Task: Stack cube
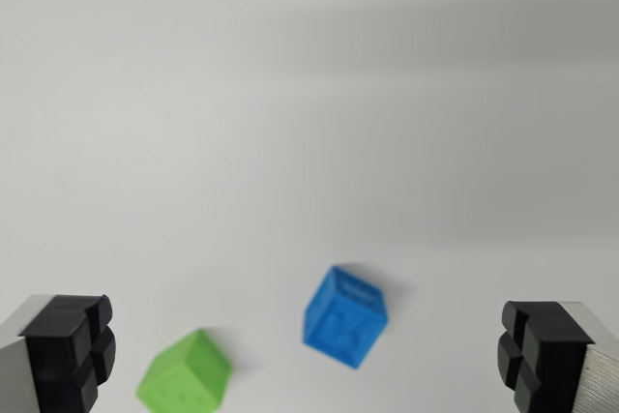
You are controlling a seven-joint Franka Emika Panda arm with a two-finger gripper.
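A blue cube (345,317) rests on the white surface, low in the wrist view and slightly right of centre. A green cube (184,374) lies to its left, near the bottom edge, apart from the blue one. My gripper (305,360) is open, its black fingertips (73,345) showing at the bottom left and bottom right corners. Both cubes lie between the fingers in the picture, with nothing held. The gripper hangs above the surface.
A plain white tabletop (309,94) fills the remaining view, with soft grey shadow bands across the upper part.
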